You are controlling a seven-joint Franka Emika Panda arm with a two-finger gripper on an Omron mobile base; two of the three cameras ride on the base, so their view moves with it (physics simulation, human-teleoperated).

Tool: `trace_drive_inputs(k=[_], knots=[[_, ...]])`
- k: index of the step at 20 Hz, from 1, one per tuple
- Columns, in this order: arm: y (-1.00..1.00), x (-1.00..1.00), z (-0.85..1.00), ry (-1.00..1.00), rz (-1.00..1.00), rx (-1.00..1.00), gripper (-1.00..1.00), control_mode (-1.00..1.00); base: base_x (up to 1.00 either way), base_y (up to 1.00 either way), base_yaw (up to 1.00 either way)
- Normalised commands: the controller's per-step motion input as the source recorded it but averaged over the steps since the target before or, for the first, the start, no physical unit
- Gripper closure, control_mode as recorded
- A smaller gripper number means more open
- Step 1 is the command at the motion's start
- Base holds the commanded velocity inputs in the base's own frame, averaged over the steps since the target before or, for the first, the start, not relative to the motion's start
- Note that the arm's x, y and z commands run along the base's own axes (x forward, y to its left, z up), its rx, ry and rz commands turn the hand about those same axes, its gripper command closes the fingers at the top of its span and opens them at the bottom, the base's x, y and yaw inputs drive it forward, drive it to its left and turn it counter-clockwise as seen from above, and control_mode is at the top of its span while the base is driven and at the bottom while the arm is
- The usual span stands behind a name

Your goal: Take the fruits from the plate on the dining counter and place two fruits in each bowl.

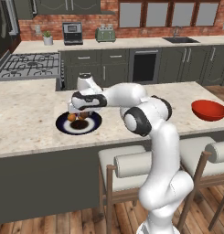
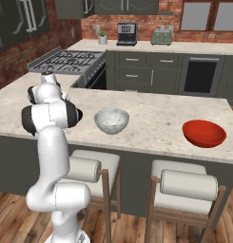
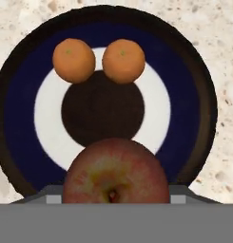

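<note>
Beige speckled worktop [image 1: 31, 123] in a brick-walled kitchen. At left, the dark plate [image 1: 63, 124] carries two orange fruits [image 3: 73, 60], under the tool [image 1: 81, 114]; its fingers are apart, holding one red-brown fruit above the plate. Rightward: one grey-white bowl [image 2: 111, 120], one red bowl [image 2: 204, 133]. Two stools [image 2: 187, 187] below.

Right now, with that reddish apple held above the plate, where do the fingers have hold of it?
Probably across its widest middle, from straight above. The apple is held above the plate with its stem dimple facing the hand camera, its round sides pinched between the fingers. The two oranges lie apart from it across the plate, leaving room.
</note>
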Motion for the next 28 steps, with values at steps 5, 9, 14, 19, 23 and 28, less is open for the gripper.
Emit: trace_drive_inputs(k=[5, 9, 14, 19, 23, 28], knots=[[-0.93, -0.82, 0.73, 0.01, 0.00, 0.00, 1.00, -1.00, 0.00, 0.00, 0.00], [-1.00, -0.78, 0.21, 0.00, 0.00, 0.00, 1.00, -1.00, 0.00, 0.00, 0.00], [-1.00, -0.23, 0.43, 0.03, -0.02, 0.00, 1.00, -1.00, 0.00, 0.00, 0.00], [-1.00, 0.10, 0.61, 0.08, -0.04, 0.00, 1.00, -1.00, 0.00, 0.00, 0.00], [-1.00, 0.17, 0.44, 0.14, -0.04, 0.00, 1.00, -1.00, 0.00, 0.00, 0.00], [-0.64, 0.52, 0.12, 0.22, -0.04, 0.00, 1.00, -1.00, 0.00, 0.00, 0.00]])
